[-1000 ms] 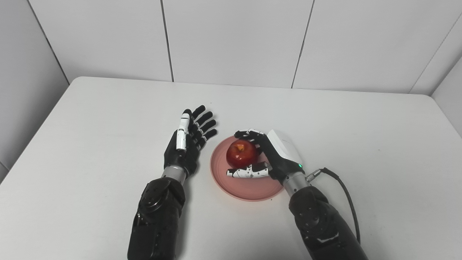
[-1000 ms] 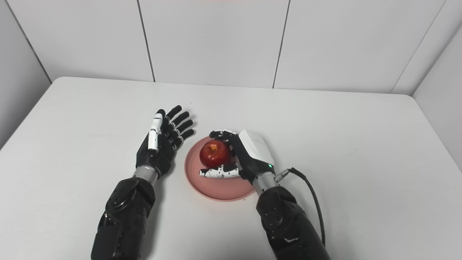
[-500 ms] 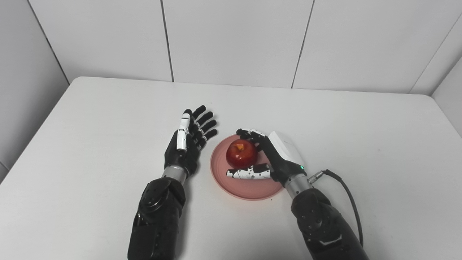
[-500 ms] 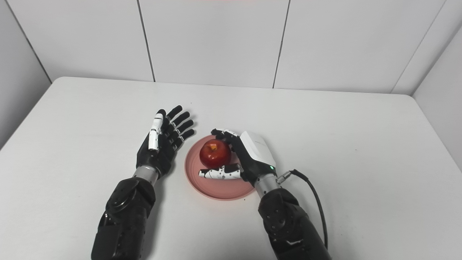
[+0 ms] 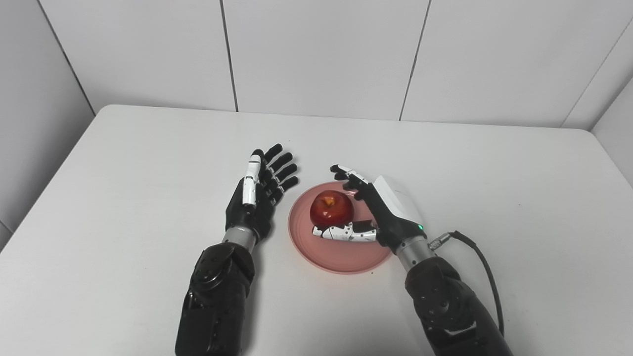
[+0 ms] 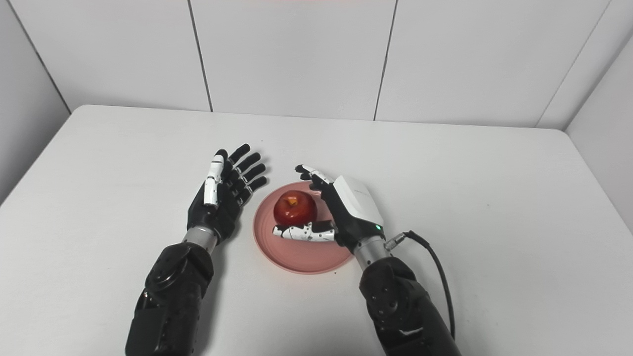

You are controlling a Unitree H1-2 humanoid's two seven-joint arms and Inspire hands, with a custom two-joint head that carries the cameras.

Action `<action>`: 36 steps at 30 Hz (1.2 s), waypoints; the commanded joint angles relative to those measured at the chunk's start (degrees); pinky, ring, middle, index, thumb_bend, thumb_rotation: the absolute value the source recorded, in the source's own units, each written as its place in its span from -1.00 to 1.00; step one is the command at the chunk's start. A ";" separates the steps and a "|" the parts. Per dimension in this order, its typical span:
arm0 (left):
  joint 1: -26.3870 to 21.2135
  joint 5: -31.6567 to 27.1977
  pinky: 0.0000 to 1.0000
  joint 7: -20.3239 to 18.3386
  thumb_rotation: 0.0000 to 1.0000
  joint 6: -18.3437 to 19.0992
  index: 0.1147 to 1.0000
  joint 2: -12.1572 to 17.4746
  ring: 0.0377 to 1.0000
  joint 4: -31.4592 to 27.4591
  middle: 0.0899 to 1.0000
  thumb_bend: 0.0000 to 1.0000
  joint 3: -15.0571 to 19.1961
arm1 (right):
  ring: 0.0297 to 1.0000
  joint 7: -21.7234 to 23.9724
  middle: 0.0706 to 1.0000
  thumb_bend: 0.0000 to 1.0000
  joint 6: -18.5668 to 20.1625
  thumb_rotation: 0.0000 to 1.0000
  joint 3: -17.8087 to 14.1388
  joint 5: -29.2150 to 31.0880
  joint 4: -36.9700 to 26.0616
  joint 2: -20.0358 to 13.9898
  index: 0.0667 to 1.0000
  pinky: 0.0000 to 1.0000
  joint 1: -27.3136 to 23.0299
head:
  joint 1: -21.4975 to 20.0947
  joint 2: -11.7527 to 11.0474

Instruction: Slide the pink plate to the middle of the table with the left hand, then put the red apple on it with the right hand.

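Note:
The pink plate [image 5: 341,252] lies near the middle of the white table, and the red apple [image 5: 331,209] stands upright on it. My right hand [image 5: 378,210] is open just right of the apple, fingers stretched out past its far side and thumb lying along its near side, close to the fruit. Left of the plate my left hand [image 5: 257,195] is open, palm facing the plate, fingers spread and holding nothing, a small gap from the rim.
The white table [image 5: 123,163] ends at a panelled wall behind and has rounded corners. A black cable [image 5: 482,269] loops from my right wrist over the table on the right.
My right hand's fingers have opened off the apple and the hand has drawn slightly right and back. The apple stays on the plate. The left hand has not moved.

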 commanded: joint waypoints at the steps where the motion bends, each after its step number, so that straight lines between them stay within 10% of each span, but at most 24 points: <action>1: -0.75 -0.17 0.63 0.08 1.00 1.01 0.62 -0.17 0.65 -0.23 0.65 -0.29 -0.15 | 0.53 -1.75 0.61 1.00 -3.69 0.05 -0.90 -0.20 -2.77 -0.43 0.67 0.39 -1.84 | 0.03 0.00; 16: -0.66 -0.19 0.62 -0.28 1.00 0.88 0.62 0.16 0.65 -0.42 0.65 -0.29 -0.23 | 0.63 3.26 0.71 1.00 -1.17 0.14 -6.59 4.24 -10.20 -1.84 0.76 0.48 -2.31 | -0.49 -0.30; 36: -0.61 -0.37 0.65 -1.44 1.00 0.19 0.63 0.72 0.66 0.11 0.67 -0.28 -0.03 | 0.67 -5.39 0.68 1.00 -2.10 0.57 -18.79 7.60 -10.14 -1.38 0.75 0.55 -0.68 | -1.41 -1.09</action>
